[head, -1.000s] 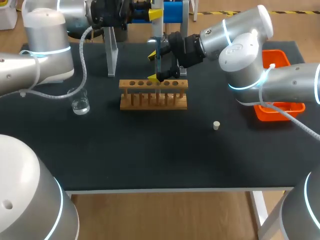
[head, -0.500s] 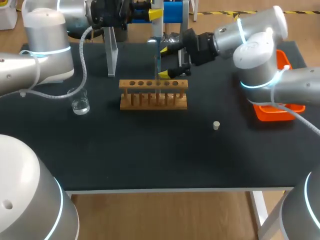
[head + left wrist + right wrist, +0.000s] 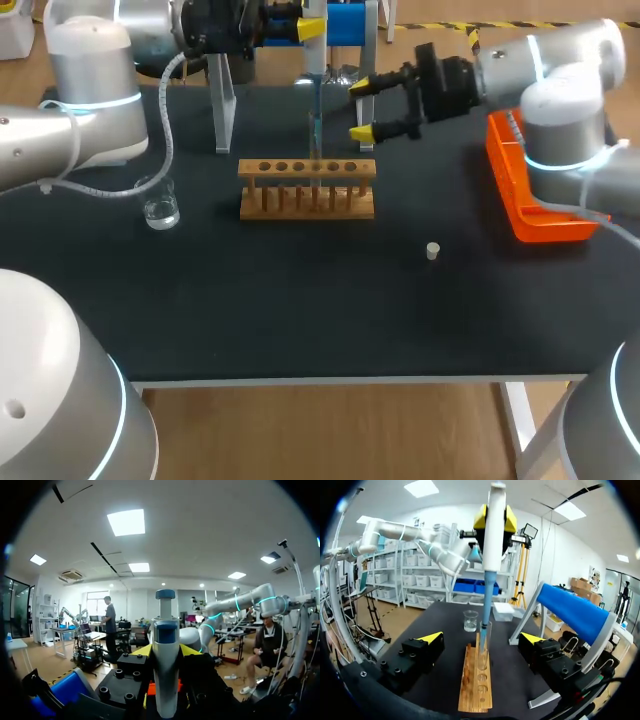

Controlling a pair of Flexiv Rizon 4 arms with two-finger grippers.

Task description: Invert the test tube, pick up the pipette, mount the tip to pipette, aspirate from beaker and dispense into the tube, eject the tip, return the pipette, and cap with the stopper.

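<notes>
- My left gripper [image 3: 166,651] is clamped on the pipette [image 3: 165,625], one yellow-tipped finger on each side of its white body, holding it upright above the rack.
- The pipette's blue tip [image 3: 484,600] points straight down and appears to end inside the mouth of the test tube [image 3: 484,642].
- That test tube stands upright in a hole of the wooden rack [image 3: 307,190], near the table's [image 3: 300,310] middle.
- My right gripper [image 3: 361,109] hangs just to the right of the pipette, fingers spread wide with nothing between them.
- The beaker [image 3: 161,210] sits left of the rack, well apart from it.
- The stopper [image 3: 432,250] lies on the table right of the rack, near the orange bin [image 3: 520,195].
</notes>
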